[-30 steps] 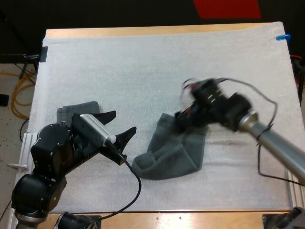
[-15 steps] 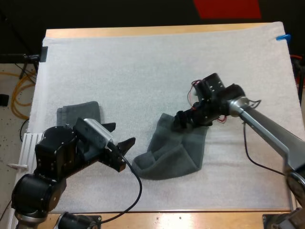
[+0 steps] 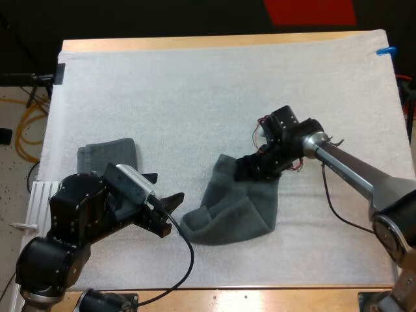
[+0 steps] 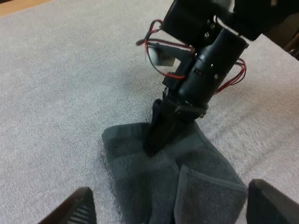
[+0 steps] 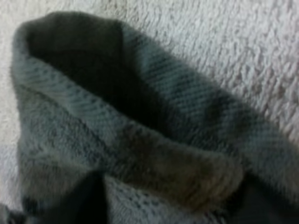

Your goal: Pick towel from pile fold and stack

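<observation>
High view: the left gripper is wide open and empty, with the crumpled towel just ahead of its fingers and a folded towel behind them on the white mat. Left wrist view: the right gripper touches the crumpled towel's far edge, beyond the left fingers. Right wrist view: the right fingers stand apart on either side of a raised fold, not pinching it.

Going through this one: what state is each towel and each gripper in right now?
Crumpled towel: loose on the mat, partly folded over itself.
Folded towel: flat, untouched, by the left arm.
Left gripper: open, beside the crumpled towel.
Right gripper: down at the crumpled towel's far edge.
</observation>
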`<control>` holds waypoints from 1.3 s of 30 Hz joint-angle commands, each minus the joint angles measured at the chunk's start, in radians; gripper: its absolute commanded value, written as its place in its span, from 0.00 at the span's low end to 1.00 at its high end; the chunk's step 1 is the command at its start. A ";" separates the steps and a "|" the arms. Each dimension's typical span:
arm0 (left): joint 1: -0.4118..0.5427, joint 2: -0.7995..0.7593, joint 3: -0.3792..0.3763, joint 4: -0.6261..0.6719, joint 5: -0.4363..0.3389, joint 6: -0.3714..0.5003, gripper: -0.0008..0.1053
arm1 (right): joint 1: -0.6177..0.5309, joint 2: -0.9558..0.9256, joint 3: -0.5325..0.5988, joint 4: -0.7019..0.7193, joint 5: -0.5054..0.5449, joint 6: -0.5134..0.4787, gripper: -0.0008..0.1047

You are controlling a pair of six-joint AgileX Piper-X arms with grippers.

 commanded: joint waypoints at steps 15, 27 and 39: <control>-0.002 -0.003 -0.005 -0.004 0.001 0.000 0.62 | 0.001 -0.040 -0.008 -0.187 -0.012 0.079 0.01; -0.002 -0.003 -0.005 -0.004 0.001 0.000 0.62 | -0.043 -0.375 -0.071 -0.269 0.439 -0.026 0.01; -0.002 -0.003 -0.005 -0.004 0.001 0.014 0.62 | -0.057 -0.542 -0.174 -0.199 0.739 -0.237 0.01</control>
